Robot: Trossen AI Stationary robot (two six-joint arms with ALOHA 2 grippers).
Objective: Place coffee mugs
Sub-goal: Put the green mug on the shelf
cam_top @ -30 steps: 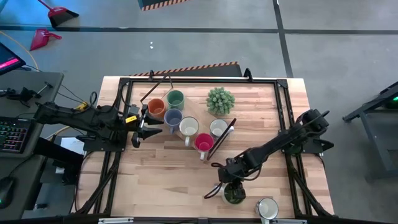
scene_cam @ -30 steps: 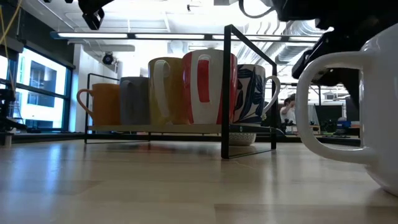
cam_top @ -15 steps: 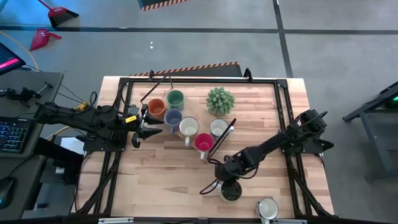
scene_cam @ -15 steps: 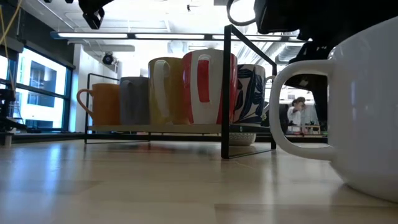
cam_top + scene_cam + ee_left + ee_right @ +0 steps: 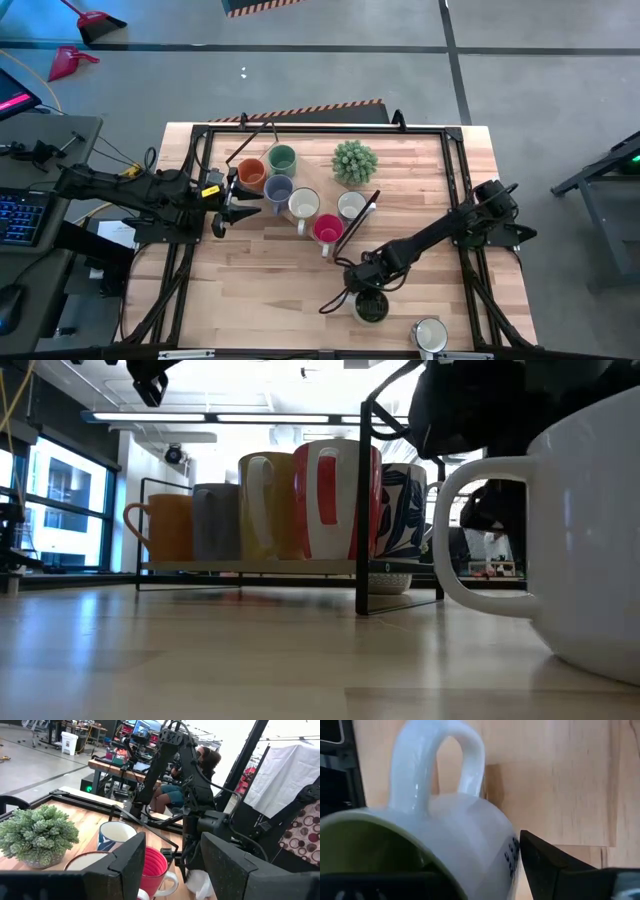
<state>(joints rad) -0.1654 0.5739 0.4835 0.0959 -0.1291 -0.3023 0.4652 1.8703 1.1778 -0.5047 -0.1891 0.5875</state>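
low centre-right in the high view, the right gripper (image 5: 368, 297) sits on the green-lined mug (image 5: 371, 307), jaws part open, one finger inside the rim and one outside the white wall, so it looks like a rim grip. up and left, the rack (image 5: 357, 224) holds six mugs, red mug (image 5: 328, 229) nearest. another white mug (image 5: 430, 334) waits at the bottom edge. left gripper (image 5: 222, 206) hangs open at the rack's left. risk: that one-sided rim pinch lets the mug tilt or clip the rack's wire.
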